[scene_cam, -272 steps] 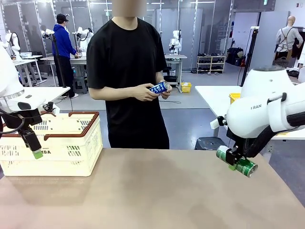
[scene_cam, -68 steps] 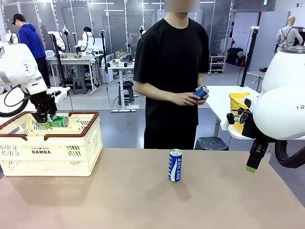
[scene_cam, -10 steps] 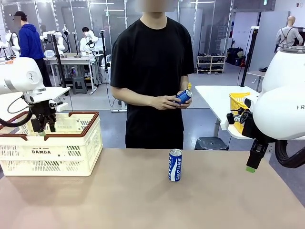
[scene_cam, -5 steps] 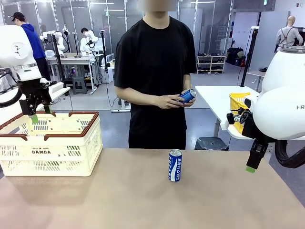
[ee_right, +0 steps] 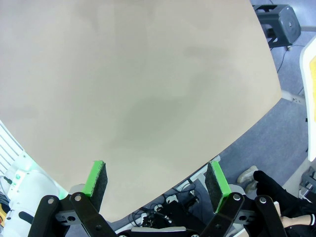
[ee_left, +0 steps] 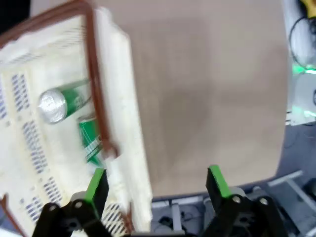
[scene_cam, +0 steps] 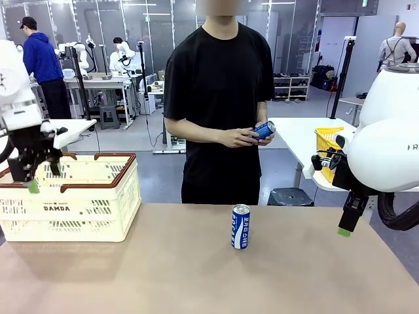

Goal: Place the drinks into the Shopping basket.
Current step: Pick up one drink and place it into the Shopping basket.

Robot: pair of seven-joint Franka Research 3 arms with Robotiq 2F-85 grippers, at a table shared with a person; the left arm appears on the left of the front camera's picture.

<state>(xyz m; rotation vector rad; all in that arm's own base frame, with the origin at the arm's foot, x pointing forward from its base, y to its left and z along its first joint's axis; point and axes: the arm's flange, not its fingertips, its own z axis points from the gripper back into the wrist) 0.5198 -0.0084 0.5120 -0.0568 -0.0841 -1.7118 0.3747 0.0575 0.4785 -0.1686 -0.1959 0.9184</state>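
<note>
Shopping basket, far left: left end cut by pic edge in front view, contents hidden behind slotted wall.
Left wrist view blurred. Green can: markings unreadable. 2nd green can: partly under brown-red rim, ends hidden.
Right gripper: one pad seen in front view, other finger hidden behind.
Held blue can: part covered by person's fingers.
Standing blue can: lettering too small to read.
Left arm, right arm: cut by pic sides.

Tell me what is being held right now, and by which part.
The left gripper and right gripper have open, empty jaws. The person's hands hold a blue can around its body.
</note>
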